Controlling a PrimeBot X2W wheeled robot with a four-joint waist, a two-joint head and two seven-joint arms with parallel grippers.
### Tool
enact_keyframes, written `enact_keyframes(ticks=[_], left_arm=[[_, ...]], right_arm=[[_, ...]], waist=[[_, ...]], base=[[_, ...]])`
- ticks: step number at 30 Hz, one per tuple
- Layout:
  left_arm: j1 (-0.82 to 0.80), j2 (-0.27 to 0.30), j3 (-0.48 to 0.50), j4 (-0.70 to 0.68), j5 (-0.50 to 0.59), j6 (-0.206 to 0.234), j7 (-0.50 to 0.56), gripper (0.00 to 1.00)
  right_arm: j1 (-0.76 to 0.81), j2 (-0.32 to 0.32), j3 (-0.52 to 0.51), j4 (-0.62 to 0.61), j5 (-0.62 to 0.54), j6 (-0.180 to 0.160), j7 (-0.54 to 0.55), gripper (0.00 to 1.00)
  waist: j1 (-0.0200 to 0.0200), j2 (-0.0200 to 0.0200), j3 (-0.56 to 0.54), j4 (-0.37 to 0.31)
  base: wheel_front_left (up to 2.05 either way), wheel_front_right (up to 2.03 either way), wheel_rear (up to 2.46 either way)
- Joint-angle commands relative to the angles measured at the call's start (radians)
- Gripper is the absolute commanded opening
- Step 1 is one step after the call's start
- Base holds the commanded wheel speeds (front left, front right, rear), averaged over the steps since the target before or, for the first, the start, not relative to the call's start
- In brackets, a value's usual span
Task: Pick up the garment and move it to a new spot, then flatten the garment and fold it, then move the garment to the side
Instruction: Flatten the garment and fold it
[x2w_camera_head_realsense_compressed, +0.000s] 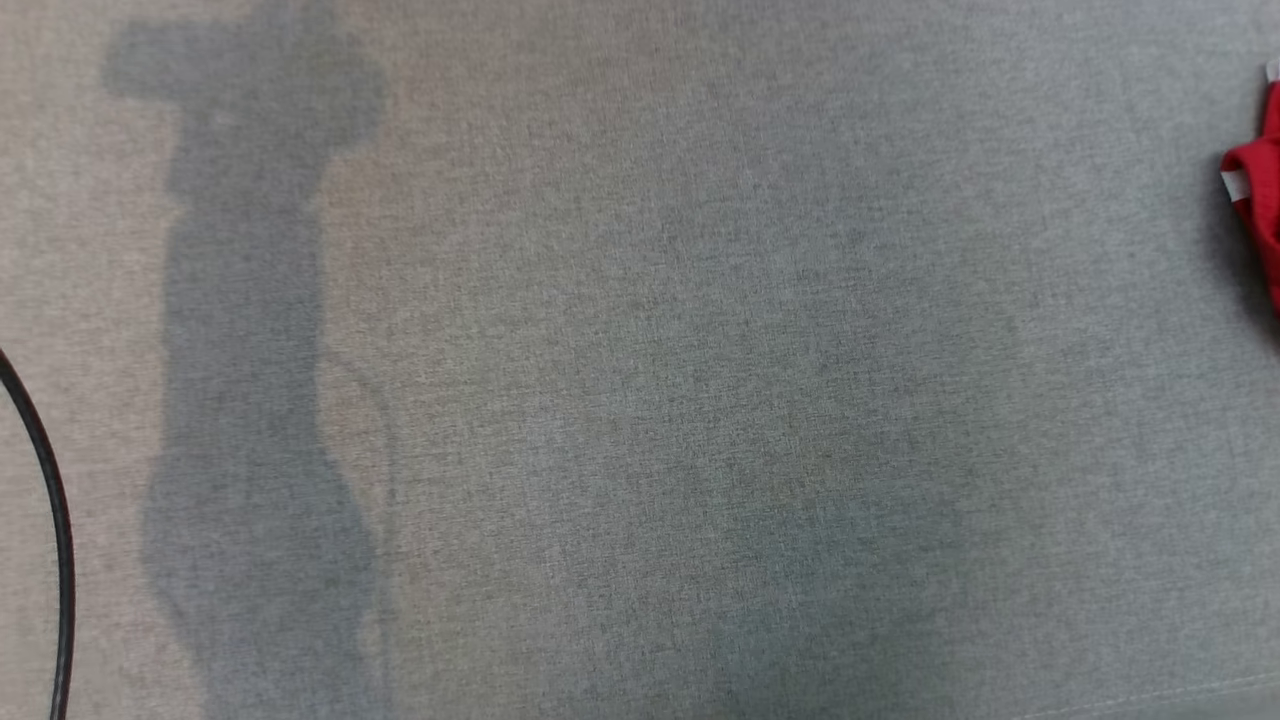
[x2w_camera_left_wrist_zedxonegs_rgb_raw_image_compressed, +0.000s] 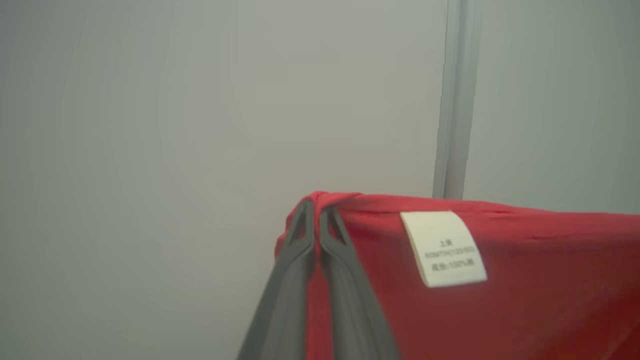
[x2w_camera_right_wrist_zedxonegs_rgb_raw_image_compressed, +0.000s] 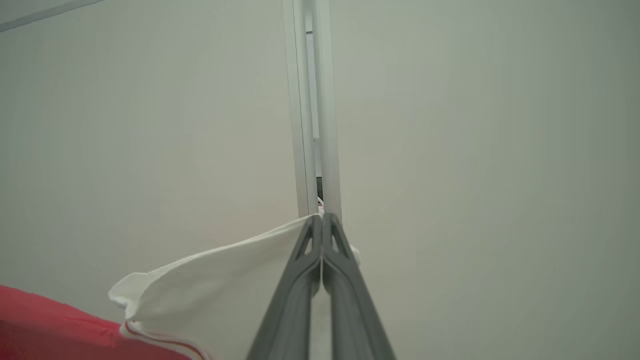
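Red garment (x2w_camera_left_wrist_zedxonegs_rgb_raw_image_compressed: 525, 310) was pinched by both jaws, left gripper (x2w_camera_left_wrist_zedxonegs_rgb_raw_image_compressed: 316, 214) on its red edge, right gripper (x2w_camera_right_wrist_zedxonegs_rgb_raw_image_compressed: 321, 223) on the white sleeve (x2w_camera_right_wrist_zedxonegs_rgb_raw_image_compressed: 225, 290) draped toward 8 o'clock.

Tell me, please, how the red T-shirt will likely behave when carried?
Probably floppy: the white sleeve droops and curls away from the right hand. Likely light: small fingertip pinches by it and the left hand hold the red T-shirt.

Left gripper (x2w_camera_left_wrist_zedxonegs_rgb_raw_image_compressed: 316, 212) pinched tight on a red edge of the garment (x2w_camera_left_wrist_zedxonegs_rgb_raw_image_compressed: 525, 290), fabric stretching off right, white care label (x2w_camera_left_wrist_zedxonegs_rgb_raw_image_compressed: 444, 248) facing us, pale wall (x2w_camera_left_wrist_zedxonegs_rgb_raw_image_compressed: 200, 125) behind, grey vertical strip (x2w_camera_left_wrist_zedxonegs_rgb_raw_image_compressed: 456, 100) up top
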Motion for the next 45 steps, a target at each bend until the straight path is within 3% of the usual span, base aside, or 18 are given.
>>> enact_keyframes(ticks=[1, 7, 15, 22, 25, 31, 36, 41, 45], left_arm=[[0.006, -0.010, 0.013, 0.028, -0.031, -0.007, -0.003, 0.00], [0.128, -0.061, -0.002, 0.126, -0.090, -0.023, -0.060, 0.00], [0.535, -0.147, -0.074, 0.057, -0.177, -0.023, -0.196, 0.00], [0.895, -0.103, -0.057, -0.105, -0.206, -0.023, -0.214, 0.00], [0.987, -0.074, -0.053, -0.171, -0.196, -0.006, -0.214, 0.00], [1.270, 0.019, -0.037, -0.457, -0.190, 0.097, -0.173, 0.00], [1.495, 0.093, -0.025, -0.764, -0.183, 0.240, -0.058, 0.00], [1.686, 0.151, -0.006, -1.037, -0.175, 0.384, 0.050, 0.00], [1.794, 0.182, 0.005, -1.188, -0.169, 0.469, 0.112, 0.00]], right_arm=[[-0.008, -0.009, 0.024, 0.014, 0.008, 0.000, -0.010, 0.00], [0.144, -0.045, 0.144, 0.039, 0.075, 0.000, -0.038, 0.00], [0.620, -0.127, 0.224, -0.129, 0.290, 0.000, -0.101, 0.00], [1.097, -0.152, 0.202, -0.344, 0.445, 0.000, -0.153, 0.00], [1.210, -0.155, 0.188, -0.401, 0.464, 0.000, -0.147, 0.00], [1.453, -0.163, 0.131, -0.533, 0.408, 0.000, -0.110, 0.00], [1.632, -0.132, 0.028, -0.664, 0.321, 0.000, -0.037, 0.00], [1.823, -0.049, -0.104, -0.851, 0.228, 0.000, 0.097, 0.00], [1.961, 0.041, -0.194, -1.016, 0.160, 0.000, 0.230, 0.00]], waist=[[0.0000, 0.0000, 0.030, -0.003], [0.0000, 0.0000, 0.055, 0.010], [0.0000, 0.0000, -0.005, 0.042], [0.0000, 0.0000, -0.106, 0.033], [0.0000, 0.0000, -0.131, 0.027], [0.0000, 0.0000, -0.205, 0.012], [0.0000, 0.0000, -0.250, 0.021], [0.0000, 0.0000, -0.285, 0.029], [0.0000, 0.0000, -0.306, 0.034]], base=[[0.00, 0.00, 0.00], [0.00, 0.00, 0.00], [0.00, 0.00, 0.00], [0.00, 0.00, 0.00], [0.00, 0.00, 0.00], [0.00, 0.00, 0.00], [0.00, 0.00, 0.00], [0.00, 0.00, 0.00], [0.00, 0.00, 0.00]])
